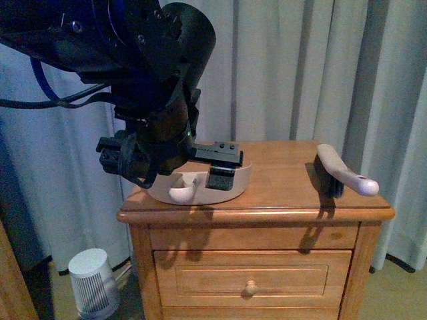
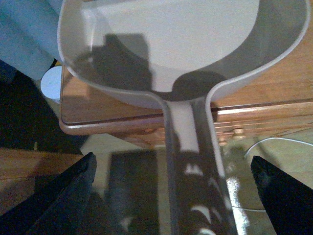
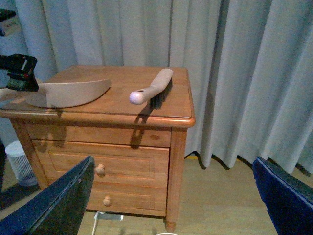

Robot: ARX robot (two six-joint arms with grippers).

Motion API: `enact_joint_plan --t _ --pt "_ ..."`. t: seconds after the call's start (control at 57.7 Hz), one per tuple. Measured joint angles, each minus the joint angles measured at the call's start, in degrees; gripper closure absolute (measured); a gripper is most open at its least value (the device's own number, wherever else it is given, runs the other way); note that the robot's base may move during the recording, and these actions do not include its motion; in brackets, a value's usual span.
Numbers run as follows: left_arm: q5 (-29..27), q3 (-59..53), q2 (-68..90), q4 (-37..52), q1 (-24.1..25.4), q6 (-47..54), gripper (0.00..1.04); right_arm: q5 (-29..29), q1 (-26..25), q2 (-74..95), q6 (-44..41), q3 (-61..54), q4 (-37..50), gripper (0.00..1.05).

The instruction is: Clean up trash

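We're holding left fingers (image 2: 68,196) spread wide, straddling the dustpan (image 2: 171,39) handle at the surface's (image 1: 287,180) front edge. Right fingers (image 3: 63,200) spread too, hanging well apart. Can't tell where the trash is.

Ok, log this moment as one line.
left gripper open, astride handle of dustpan | right gripper open, clear of nightstand | brush on nightstand, apart from dustpan | trash not in view
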Motion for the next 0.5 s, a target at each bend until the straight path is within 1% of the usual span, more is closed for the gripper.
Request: enact_joint_plan --t 0.502 --pt "0.0 -1.2 1.1 2.0 1.4 1.5 0.08 0.0 0.0 0.0 0.0 0.0 0.0 0.07"
